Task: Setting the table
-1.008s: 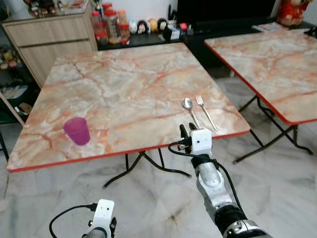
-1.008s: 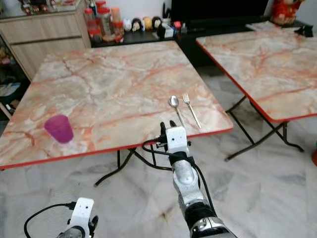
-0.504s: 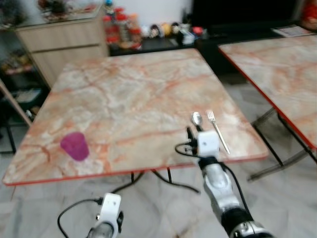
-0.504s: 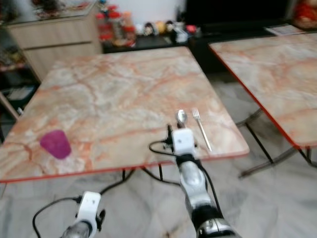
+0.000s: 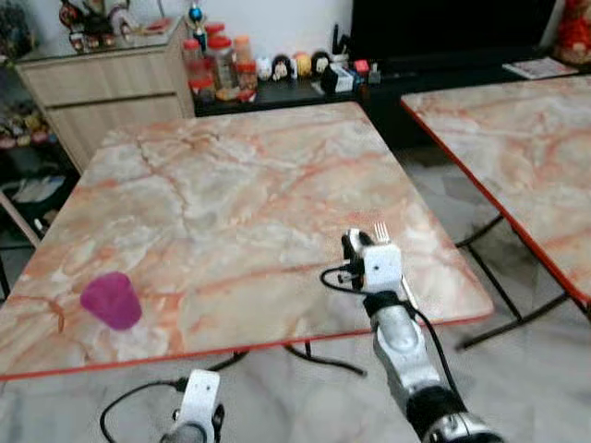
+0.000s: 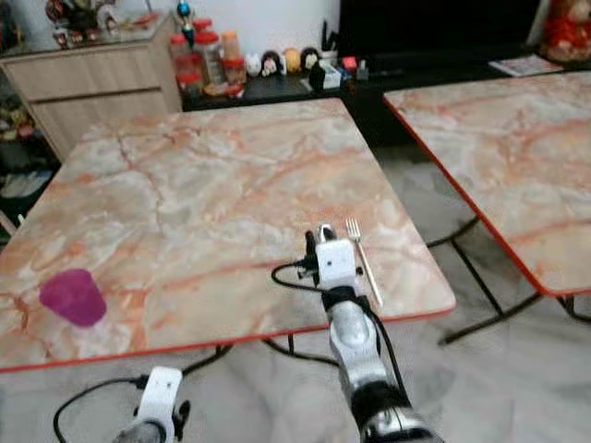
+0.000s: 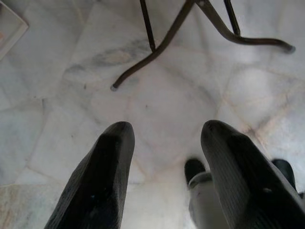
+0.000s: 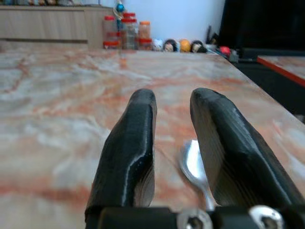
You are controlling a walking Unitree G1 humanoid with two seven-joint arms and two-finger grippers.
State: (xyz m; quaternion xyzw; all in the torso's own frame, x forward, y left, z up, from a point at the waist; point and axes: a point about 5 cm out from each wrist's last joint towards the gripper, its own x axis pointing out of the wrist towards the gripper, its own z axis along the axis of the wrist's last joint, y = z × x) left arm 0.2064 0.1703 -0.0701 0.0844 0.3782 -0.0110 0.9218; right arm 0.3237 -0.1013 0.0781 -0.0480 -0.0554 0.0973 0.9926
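Two pieces of cutlery are partly hidden: the right gripper and its white wrist block cover most of the spoon and the fork handle in the left eye view, where the fork tines, the end of the fork handle and part of the spoon bowl poke out past the block. Right wrist view shows the spoon bowl lying flat on the table between the gripper's two black fingers; fingers are parted, not touching the spoon. Spoon handle is cut off under the gripper body. No fingertip touches the table.

Left gripper hangs low below the table's near edge, fingers apart, nothing between them, over the marble floor; table legs show beyond it.

Versus 1 s ago: right gripper was short of the table's near edge, with spoon and fork fully visible beyond it. Now it's over the table, above the cutlery. Camera shifted too, so the cup's change of place in frame is probably not real.

Spoon and fork: silver, side by side, near the table's front right corner. Purple cup sits upright near the front left corner, well apart from them.
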